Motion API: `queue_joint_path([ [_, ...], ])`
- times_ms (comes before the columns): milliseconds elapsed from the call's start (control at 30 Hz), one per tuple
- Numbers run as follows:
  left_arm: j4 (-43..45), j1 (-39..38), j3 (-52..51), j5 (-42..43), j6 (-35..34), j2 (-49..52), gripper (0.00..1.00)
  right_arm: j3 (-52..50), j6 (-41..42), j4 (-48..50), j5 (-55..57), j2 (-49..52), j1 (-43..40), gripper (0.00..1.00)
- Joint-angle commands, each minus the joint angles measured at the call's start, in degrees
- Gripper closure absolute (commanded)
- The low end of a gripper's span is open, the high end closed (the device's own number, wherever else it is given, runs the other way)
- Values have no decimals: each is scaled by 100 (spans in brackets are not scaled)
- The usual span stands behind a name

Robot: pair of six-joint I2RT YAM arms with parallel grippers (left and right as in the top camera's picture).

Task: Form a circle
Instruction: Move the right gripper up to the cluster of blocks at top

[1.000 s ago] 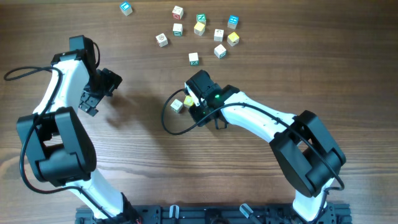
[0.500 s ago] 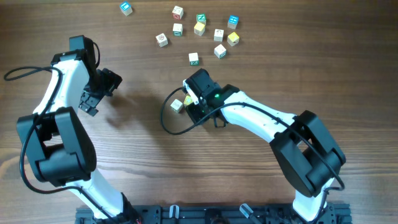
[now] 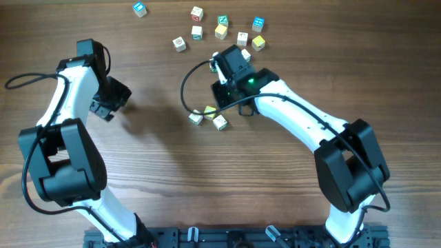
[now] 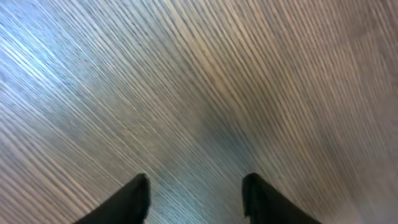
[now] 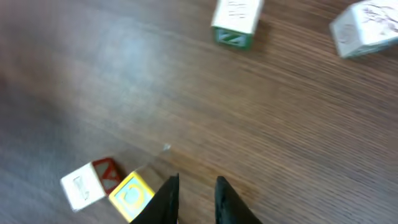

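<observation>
Black fingers of the right claw sit close together: I read a narrow gap with nothing between them, tips low over bare wood. Just left of them in my right wrist view is a yellow cube with a blue face, and a red-edged cube sits just beside it. Further out I see a white-and-green cube and a blurry white cube, both well apart from the fingers.

From overhead, the right claw is at the near edge of the loose cubes scattered along the far side of the counter. The circle is three small cubes bunched in a rough triangle. It lies on the base side of that claw, just beside the right forearm. A black cable loops from the claw down toward the bunch.

The left claw is well off to the left, apart from every cube. In its own wrist view the left claw is about half spread and empty, over plain wood grain.
</observation>
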Motion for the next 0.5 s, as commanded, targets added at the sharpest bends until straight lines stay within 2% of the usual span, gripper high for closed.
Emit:
queue_joint_path([
  [0,26,-7,81,199,24,-127,85,101,501,22,101,-109,-415,83],
  [67,24,-7,81,199,24,-127,94,101,516,20,98,-109,-702,84],
  [200,28,-7,81,197,24,-127,94,101,767,-33,-114,-109,-1314,85],
  [233,31,-7,81,197,22,-127,92,101,765,-83,-540,-109,-1440,86],
  [267,31,-7,81,195,22,-127,79,101,763,-201,-874,-109,-1510,84],
  [333,28,-7,81,195,22,-127,69,59,758,-409,-728,-109,-1543,85],
  [367,28,-7,81,197,22,-125,68,20,765,-398,-625,-107,-1543,88],
  [400,28,-7,81,195,22,-127,67,-20,765,-361,-625,-107,-1543,96],
  [467,31,-7,81,197,22,-122,72,-90,769,-337,-627,-107,-1541,96],
])
